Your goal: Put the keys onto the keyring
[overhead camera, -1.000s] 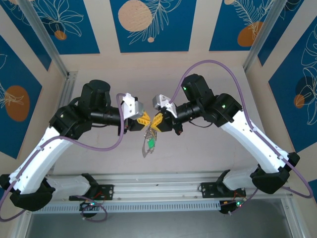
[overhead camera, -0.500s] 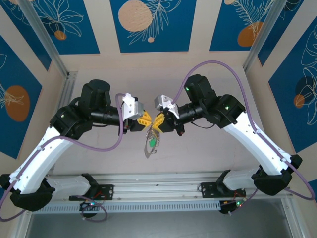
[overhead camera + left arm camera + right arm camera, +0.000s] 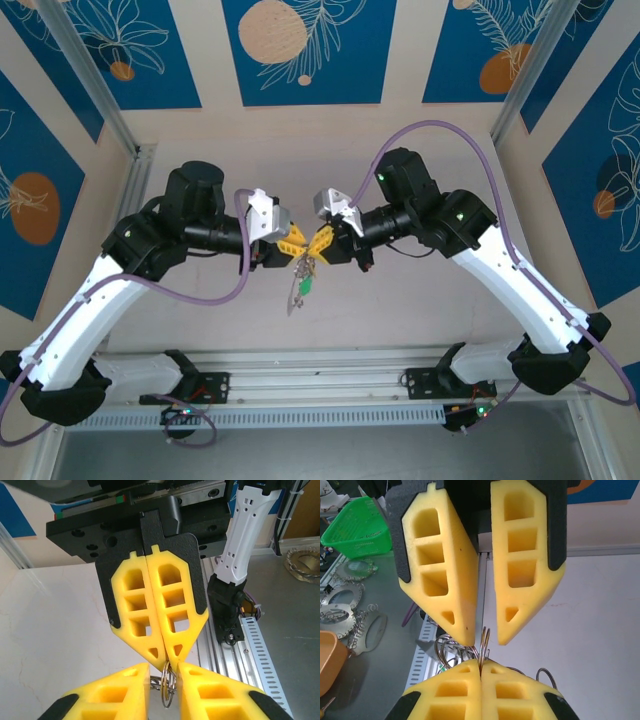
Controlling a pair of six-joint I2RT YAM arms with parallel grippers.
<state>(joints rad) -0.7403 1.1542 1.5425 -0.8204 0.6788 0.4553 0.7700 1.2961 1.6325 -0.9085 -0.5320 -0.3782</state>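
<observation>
The keyring [image 3: 300, 292] dangles above the middle of the table [image 3: 420, 310], its top wire ring pinched in the clamped-shut right gripper [image 3: 319, 247]. Facing it tip to tip, the left gripper [image 3: 293, 243] stands with fingers parted around that ring, gripping nothing. With one thin pinch carrying the whole bunch, a nudge could twist it loose and drop it. The key is too small to pick out.

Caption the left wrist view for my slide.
Shut right gripper pinches the keyring by a wire ring that hangs between the jaws of the open left gripper.
</observation>
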